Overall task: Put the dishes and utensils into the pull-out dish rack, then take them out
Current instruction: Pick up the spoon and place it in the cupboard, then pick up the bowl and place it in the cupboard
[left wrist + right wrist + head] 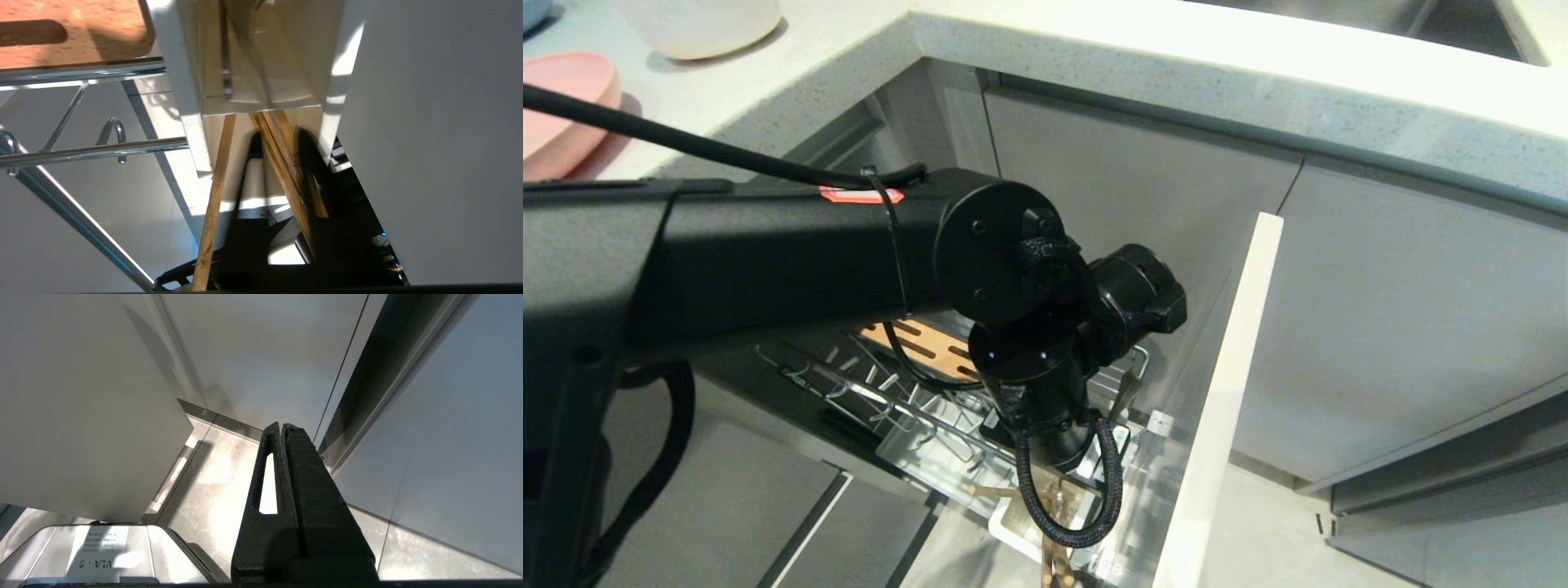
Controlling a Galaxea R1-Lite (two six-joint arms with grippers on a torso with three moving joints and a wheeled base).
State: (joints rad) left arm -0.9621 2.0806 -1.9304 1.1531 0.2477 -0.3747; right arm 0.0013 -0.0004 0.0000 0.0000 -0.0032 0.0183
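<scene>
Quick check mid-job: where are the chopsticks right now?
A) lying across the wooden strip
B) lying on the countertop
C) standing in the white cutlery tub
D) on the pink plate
C: in the left wrist view the chopsticks run down into the white cutlery tub, beside the wooden strip and not on it.

Chopsticks [212, 204] matt wood; rack [94, 151] glossy chrome; tub [179, 81] white plastic.
</scene>
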